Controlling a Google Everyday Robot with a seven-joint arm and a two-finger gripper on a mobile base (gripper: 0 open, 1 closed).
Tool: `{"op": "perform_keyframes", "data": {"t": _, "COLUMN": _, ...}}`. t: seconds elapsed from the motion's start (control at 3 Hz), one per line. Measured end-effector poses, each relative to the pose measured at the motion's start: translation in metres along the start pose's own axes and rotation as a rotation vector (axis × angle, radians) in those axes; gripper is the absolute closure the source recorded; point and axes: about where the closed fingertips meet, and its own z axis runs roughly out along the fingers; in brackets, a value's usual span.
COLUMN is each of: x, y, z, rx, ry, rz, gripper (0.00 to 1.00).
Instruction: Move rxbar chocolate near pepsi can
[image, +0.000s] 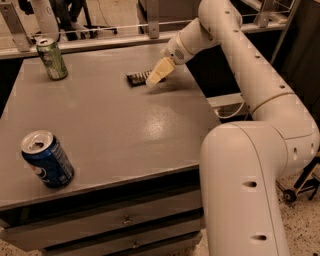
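The rxbar chocolate (136, 77), a flat black bar, lies on the grey table (110, 120) near its far right part. My gripper (156, 76) is right at the bar's right end, low over the table, its cream-coloured fingers covering that end. The pepsi can (47, 159), blue with a silver top, stands upright at the table's near left corner, far from the bar and the gripper.
A green can (51, 59) stands upright at the table's far left. My white arm (240, 65) reaches over the right edge of the table. Drawers (125, 220) run under the table's front. A rail and chair legs stand behind the table.
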Motion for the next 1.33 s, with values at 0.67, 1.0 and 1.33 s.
{"op": "perform_keyframes", "data": {"t": 0.67, "x": -0.006, "y": 0.010, "z": 0.016, "rx": -0.060, "ry": -0.011, "rz": 0.006, "gripper": 0.49}}
{"op": "perform_keyframes", "data": {"t": 1.0, "x": -0.008, "y": 0.018, "z": 0.015, "rx": -0.083, "ry": -0.004, "rz": 0.001, "gripper": 0.80}}
{"op": "perform_keyframes", "data": {"t": 1.33, "x": -0.014, "y": 0.026, "z": 0.002, "rx": -0.087, "ry": -0.006, "rz": -0.017, "gripper": 1.00}}
